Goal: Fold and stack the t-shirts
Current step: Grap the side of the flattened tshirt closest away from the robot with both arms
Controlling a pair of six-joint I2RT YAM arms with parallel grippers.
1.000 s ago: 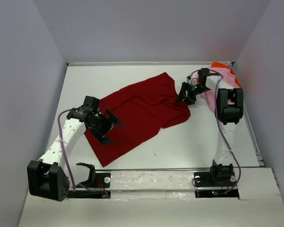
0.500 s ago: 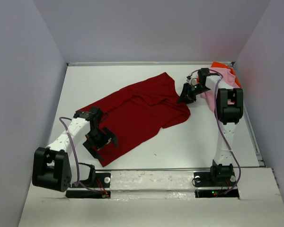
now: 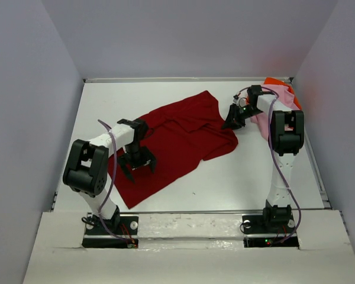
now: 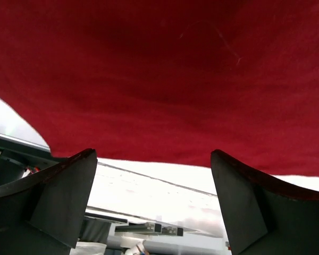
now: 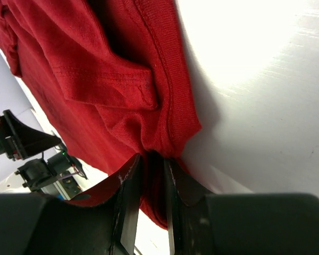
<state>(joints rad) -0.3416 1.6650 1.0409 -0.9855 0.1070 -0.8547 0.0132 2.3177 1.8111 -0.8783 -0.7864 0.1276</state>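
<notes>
Laying-flat step: right fingers [image 5: 127, 212] are pinching the dark red t-shirt's [image 3: 177, 133] right edge, while left fingers [image 4: 64, 196] are hovering wide open and empty over its near hem, which they probably need to grip next.

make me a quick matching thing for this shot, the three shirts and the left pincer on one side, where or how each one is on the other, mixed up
Column one
1. dark red t-shirt
2. light pink t-shirt
3. orange t-shirt
4. left pincer

Column two
a. peeking out at the far right corner, mostly hidden behind another shirt
b. spread out across the middle
c. open, poised over the near part of red cloth
d. bunched along the right side

Pairs: 1-b, 2-d, 3-a, 4-c
</notes>
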